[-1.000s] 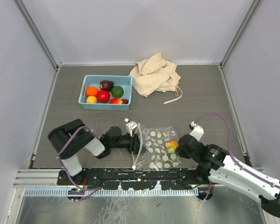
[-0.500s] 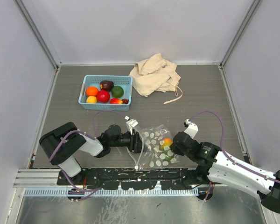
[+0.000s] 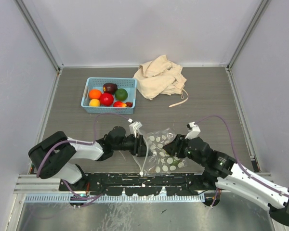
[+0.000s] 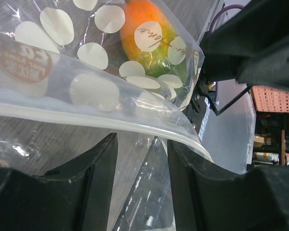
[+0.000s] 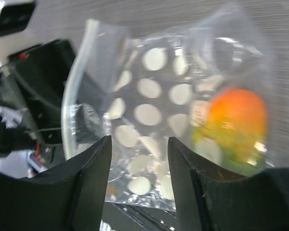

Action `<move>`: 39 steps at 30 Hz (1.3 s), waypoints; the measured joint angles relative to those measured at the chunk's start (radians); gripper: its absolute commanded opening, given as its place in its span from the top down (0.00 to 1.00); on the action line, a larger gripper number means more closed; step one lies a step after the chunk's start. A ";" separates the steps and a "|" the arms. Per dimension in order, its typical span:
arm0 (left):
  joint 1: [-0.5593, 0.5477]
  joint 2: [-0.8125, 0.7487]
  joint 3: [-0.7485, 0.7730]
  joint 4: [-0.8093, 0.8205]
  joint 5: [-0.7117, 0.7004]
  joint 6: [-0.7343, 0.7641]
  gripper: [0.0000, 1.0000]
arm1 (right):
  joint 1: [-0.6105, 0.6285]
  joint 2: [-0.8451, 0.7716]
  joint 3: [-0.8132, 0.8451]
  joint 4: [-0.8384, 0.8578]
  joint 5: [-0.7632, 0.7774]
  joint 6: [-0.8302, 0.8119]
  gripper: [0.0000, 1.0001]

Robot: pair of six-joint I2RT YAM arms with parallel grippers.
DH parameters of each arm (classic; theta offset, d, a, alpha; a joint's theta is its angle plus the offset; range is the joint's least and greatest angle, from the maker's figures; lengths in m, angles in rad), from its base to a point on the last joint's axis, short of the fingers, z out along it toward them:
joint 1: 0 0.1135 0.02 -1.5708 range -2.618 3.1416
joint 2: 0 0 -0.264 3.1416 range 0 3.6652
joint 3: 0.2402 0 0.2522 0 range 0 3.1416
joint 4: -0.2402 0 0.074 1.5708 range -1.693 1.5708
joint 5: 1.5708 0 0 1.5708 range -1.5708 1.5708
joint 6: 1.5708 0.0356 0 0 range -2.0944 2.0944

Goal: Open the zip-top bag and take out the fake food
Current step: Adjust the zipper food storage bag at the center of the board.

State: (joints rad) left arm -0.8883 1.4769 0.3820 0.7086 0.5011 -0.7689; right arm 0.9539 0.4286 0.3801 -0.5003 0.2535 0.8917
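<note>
Claw, left (image 4: 142,144): fingers apart, loose clear film of zip-top bag (image 4: 86,91) in the gap, white zip strip crossing just past the tips; stationed at bag's left edge
Claw, right (image 5: 137,144): fingers apart, nothing between them, facing bag's right side, close to it
Fake food (image 5: 233,120): one orange-to-green piece, inside bag, at the end away from left claw
Counter (image 3: 207,106): grey, under bag
Basket (image 3: 108,81): light blue, well beyond bag and to its left, carrying further fruits (image 3: 106,99)
Cloth bag (image 3: 159,77): beige, crumpled, straight beyond bag, well apart
</note>
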 measured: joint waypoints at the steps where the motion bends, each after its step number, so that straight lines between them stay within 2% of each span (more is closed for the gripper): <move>1: 0.000 -0.002 0.005 -0.012 0.000 0.000 0.53 | 0.000 0.017 -0.011 0.058 -0.045 -0.019 0.43; 5: 0.000 -0.003 0.023 -0.035 0.000 0.000 0.52 | 0.014 0.178 -0.037 0.267 -0.189 -0.066 0.34; 8: -0.002 -0.003 0.032 -0.039 0.000 0.000 0.51 | 0.062 0.339 -0.007 0.352 -0.228 -0.103 0.31; 11: -0.003 -0.003 0.037 -0.048 -0.002 0.000 0.51 | 0.124 0.431 0.029 0.383 -0.229 -0.130 0.31; 18: -0.006 -0.003 0.037 -0.081 0.000 -0.006 0.51 | 0.259 0.514 0.065 0.407 -0.139 -0.148 0.27; 31: -0.013 -0.010 0.037 -0.069 -0.038 -0.066 0.50 | 0.330 0.474 0.067 0.379 0.011 -0.095 0.25; 39: -0.013 0.005 0.030 -0.008 -0.070 -0.101 0.46 | 0.340 0.199 0.079 0.229 0.096 -0.041 0.30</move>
State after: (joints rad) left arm -0.9012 1.4818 0.4118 0.7010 0.4309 -0.8696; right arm 1.2942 0.6273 0.4587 -0.2714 0.3496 0.8505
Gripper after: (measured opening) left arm 0.508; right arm 0.719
